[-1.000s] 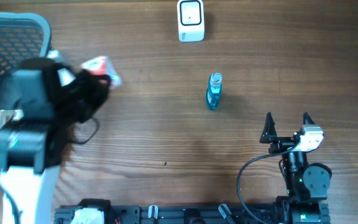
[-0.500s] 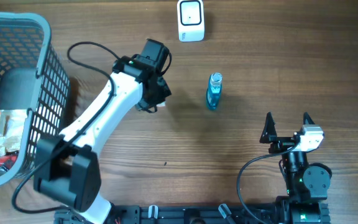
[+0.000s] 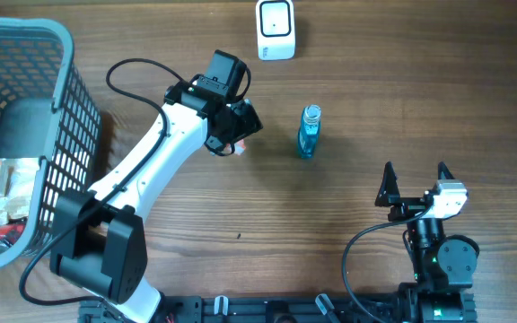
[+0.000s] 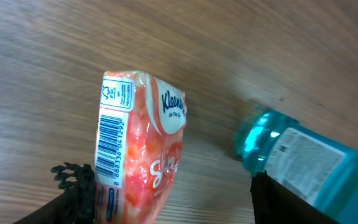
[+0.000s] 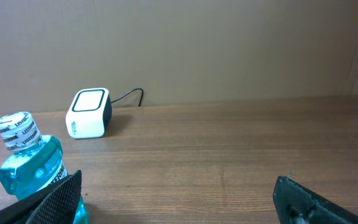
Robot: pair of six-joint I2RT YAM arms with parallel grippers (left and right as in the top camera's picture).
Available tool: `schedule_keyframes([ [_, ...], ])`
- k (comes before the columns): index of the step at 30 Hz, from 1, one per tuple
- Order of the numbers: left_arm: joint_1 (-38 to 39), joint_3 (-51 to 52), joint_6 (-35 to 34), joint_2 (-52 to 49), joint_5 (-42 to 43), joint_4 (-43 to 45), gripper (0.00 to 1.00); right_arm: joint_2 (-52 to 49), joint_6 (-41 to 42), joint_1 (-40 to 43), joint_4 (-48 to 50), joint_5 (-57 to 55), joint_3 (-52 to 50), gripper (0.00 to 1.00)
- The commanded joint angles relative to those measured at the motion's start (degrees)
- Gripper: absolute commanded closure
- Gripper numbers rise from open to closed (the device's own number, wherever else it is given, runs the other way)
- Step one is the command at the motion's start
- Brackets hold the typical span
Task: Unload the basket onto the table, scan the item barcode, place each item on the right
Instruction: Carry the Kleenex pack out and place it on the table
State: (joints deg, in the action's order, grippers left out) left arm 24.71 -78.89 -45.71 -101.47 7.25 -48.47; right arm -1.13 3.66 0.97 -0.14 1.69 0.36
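A pink-and-white Kleenex tissue pack [image 4: 138,143] with its barcode [image 4: 110,146] facing the camera sits between my left gripper's [image 4: 166,190] jaws. It leans on the left finger [image 4: 73,193], with a wide gap to the right finger [image 4: 278,199]. From overhead only a corner of the pack [image 3: 238,150] shows under the left gripper [image 3: 233,128], which is open. The white scanner [image 3: 276,30] stands at the table's far edge and is also seen from the right wrist as the scanner [image 5: 89,113]. My right gripper [image 3: 414,184] is open and empty near the front right.
A blue mouthwash bottle [image 3: 309,131] lies just right of the left gripper; the bottle [image 4: 303,158] is close to its right finger. A grey basket [image 3: 61,54] with several packaged items stands at the far left. The scanner's cable runs behind it.
My left arm swung from the basket to the table's middle carrying the tissue pack. Its jaws have just spread apart off the pack. The right arm has not moved.
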Motion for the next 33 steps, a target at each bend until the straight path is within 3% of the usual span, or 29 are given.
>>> schedule_keyframes([
  [1, 0.2, -0.3, 1.0, -0.4, 2.0, 1.9, 0.14, 0.2, 0.9, 0.2, 0.2, 0.9, 0.0, 0.00],
  [2, 0.0, -0.3, 2.0, -0.4, 1.9, 2.4, 0.05, 0.2, 0.9, 0.2, 0.2, 0.9, 0.0, 0.00],
  [5, -1.4, -0.3, 10.1, -0.2, 8.1, 5.4, 0.05, 0.2, 0.8, 0.2, 0.2, 0.9, 0.0, 0.00],
  [6, -1.9, -0.3, 10.8, -0.2, 7.7, 5.9, 0.19, 0.2, 0.8, 0.2, 0.2, 0.9, 0.0, 0.00],
  [7, -2.6, -0.3, 10.8, -0.2, 6.6, 5.7, 0.46, 0.2, 0.8, 0.2, 0.2, 0.9, 0.0, 0.00],
  [8, -3.1, -0.3, 10.6, -0.2, 6.8, 5.5, 0.52, 0.2, 0.8, 0.2, 0.2, 0.9, 0.0, 0.00],
  [9, -3.8, -0.3, 10.6, -0.2, 7.1, 5.2, 0.53, 0.2, 0.9, 0.2, 0.2, 0.9, 0.0, 0.00],
  [10, -4.5, -0.3, 10.5, -0.2, 7.1, 5.2, 0.25, 0.2, 0.8, 0.2, 0.2, 0.9, 0.0, 0.00],
  [11, -5.4, -0.3, 9.8, -0.2, 7.1, 5.2, 0.34, 0.2, 0.9, 0.2, 0.2, 0.9, 0.0, 0.00],
  [12, -6.2, -0.3, 8.5, -0.2, 7.1, 4.8, 0.89, 0.2, 0.8, 0.2, 0.2, 0.9, 0.0, 0.00],
  [14, -7.1, -0.3, 7.3, -0.2, 7.1, 4.3, 0.48, 0.2, 0.8, 0.2, 0.2, 0.9, 0.0, 0.00],
  [15, -7.3, -0.3, 7.3, -0.2, 7.6, 4.1, 0.94, 0.2, 0.8, 0.2, 0.2, 0.9, 0.0, 0.00],
  [17, -7.2, -0.3, 7.3, -0.2, 8.7, 4.0, 0.96, 0.2, 0.9, 0.2, 0.2, 0.9, 0.0, 0.00],
  [18, -7.2, -0.3, 7.3, -0.2, 9.0, 4.1, 0.57, 0.2, 0.9, 0.2, 0.2, 0.9, 0.0, 0.00],
  [19, -7.2, -0.3, 7.3, -0.2, 9.1, 4.1, 0.00, 0.2, 0.9, 0.2, 0.2, 0.9, 0.0, 0.00],
  [21, -7.2, -0.3, 7.3, -0.2, 9.1, 4.1, 0.00, 0.2, 0.9, 0.2, 0.2, 0.9, 0.0, 0.00],
  [22, -7.2, -0.3, 7.3, -0.2, 9.8, 4.3, 0.87, 0.2, 0.9, 0.2, 0.2, 0.9, 0.0, 0.00],
  [23, -7.2, -0.3, 7.3, -0.2, 11.1, 4.8, 0.96, 0.2, 0.8, 0.2, 0.2, 0.9, 0.0, 0.00],
  [24, -7.3, -0.3, 7.3, -0.2, 11.7, 5.5, 0.82, 0.2, 0.8, 0.2, 0.2, 0.9, 0.0, 0.00],
  [25, -7.3, -0.3, 7.3, -0.1, 11.8, 6.2, 0.17, 0.2, 0.8, 0.2, 0.2, 0.9, 0.0, 0.00],
  [26, -7.3, -0.3, 7.4, -0.1, 11.8, 6.3, 0.78, 0.2, 0.8, 0.2, 0.2, 0.9, 0.0, 0.00],
  [27, -7.3, -0.3, 7.3, -0.1, 11.8, 6.1, 0.96, 0.2, 0.9, 0.2, 0.2, 0.9, 0.0, 0.00],
  [28, -7.3, -0.3, 7.3, -0.1, 11.8, 6.1, 0.96, 0.2, 0.8, 0.2, 0.2, 0.9, 0.0, 0.00],
  [29, -7.3, -0.3, 7.4, -0.1, 11.8, 6.3, 0.19, 0.2, 0.8, 0.2, 0.2, 0.9, 0.0, 0.00],
  [30, -7.3, -0.3, 7.4, -0.1, 11.8, 6.4, 0.00, 0.2, 0.8, 0.2, 0.2, 0.9, 0.0, 0.00],
  [31, -7.3, -0.3, 7.8, -0.1, 11.8, 6.5, 0.17, 0.2, 0.9, 0.2, 0.2, 0.9, 0.0, 0.00],
  [32, -7.3, -0.3, 7.9, 0.0, 12.0, 6.4, 0.96, 0.2, 0.9, 0.2, 0.2, 0.9, 0.0, 0.00],
  [33, -7.3, -0.3, 7.9, 0.2, 13.6, 6.7, 0.96, 0.2, 0.9, 0.2, 0.2, 0.9, 0.0, 0.00],
])
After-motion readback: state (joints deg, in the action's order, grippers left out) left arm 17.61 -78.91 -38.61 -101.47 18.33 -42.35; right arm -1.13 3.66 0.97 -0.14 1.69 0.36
